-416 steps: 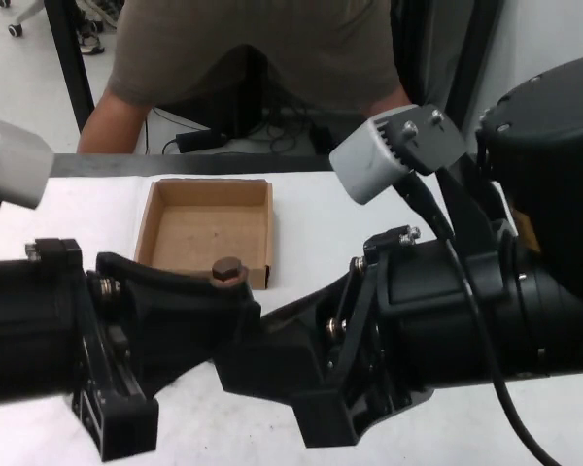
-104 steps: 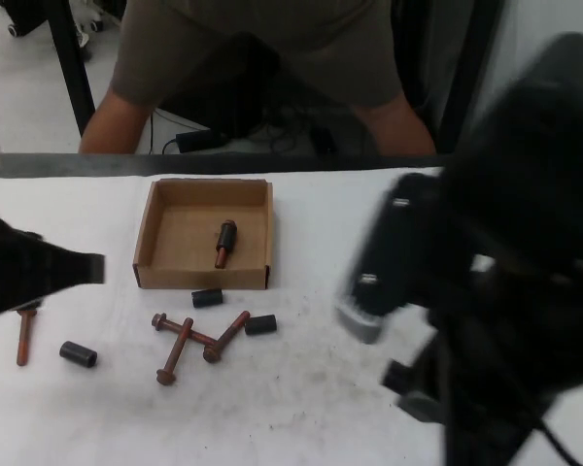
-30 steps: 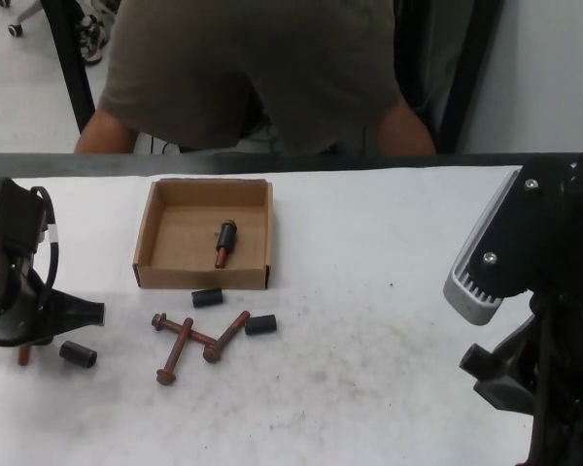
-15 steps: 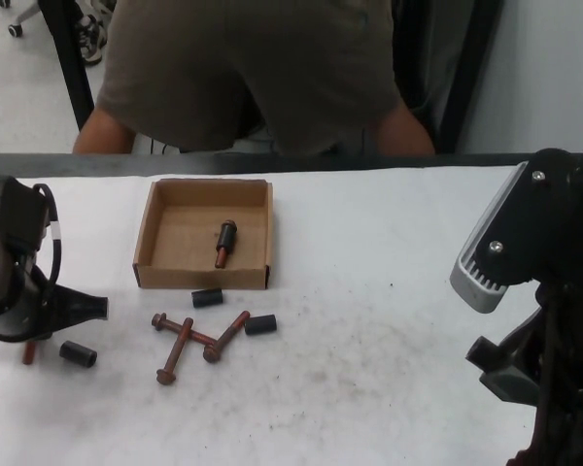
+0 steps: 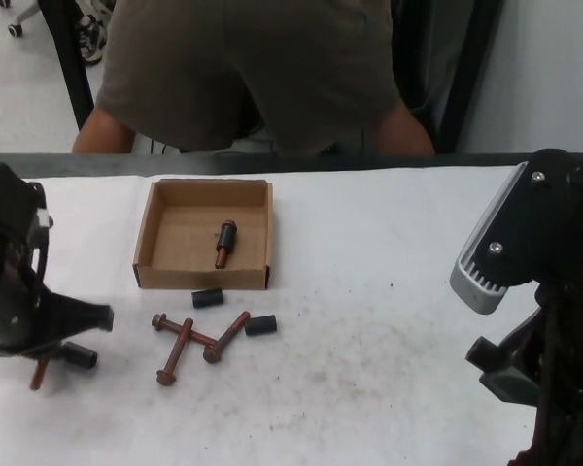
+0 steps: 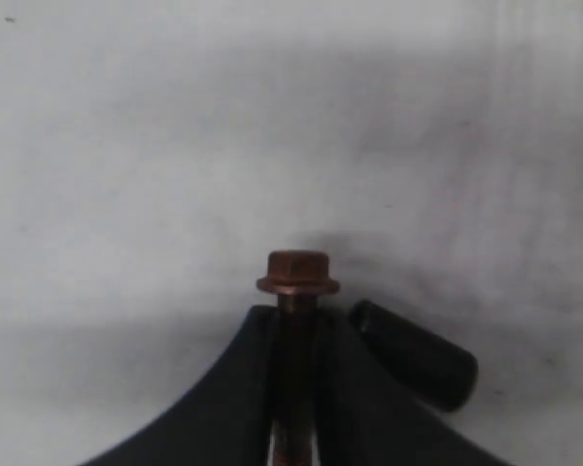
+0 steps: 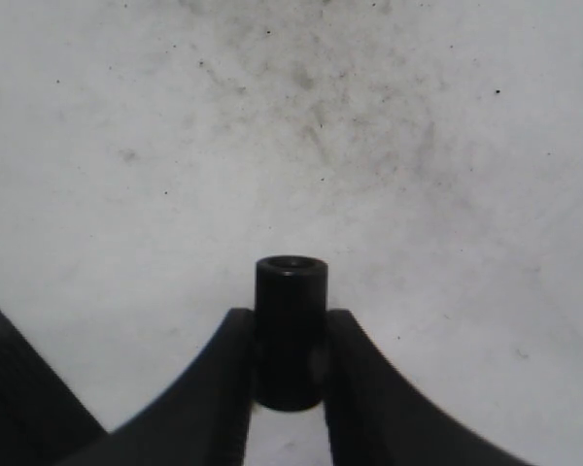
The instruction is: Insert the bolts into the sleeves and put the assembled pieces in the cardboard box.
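My left gripper [image 6: 293,325] is shut on the shank of a rusty brown bolt [image 6: 297,274], whose hex head sticks out past the fingertips. Just beside it on the table lies a black sleeve [image 6: 413,354]. In the high view this arm [image 5: 15,301] is at the left edge, with the bolt [image 5: 39,373] poking out below it. My right gripper [image 7: 290,335] is shut on another black sleeve [image 7: 290,286], held over bare table at the right. The cardboard box [image 5: 148,262] holds one assembled piece [image 5: 223,243].
In front of the box lie two black sleeves [image 5: 207,298] [image 5: 260,324] and three loose bolts [image 5: 174,328] [image 5: 170,361] [image 5: 228,334]. The table's middle and right are scuffed white surface. A person stands behind the far edge.
The left arm has shifted slightly toward the near side with the bolt, which now shows below it. The right arm has stayed nearly still.
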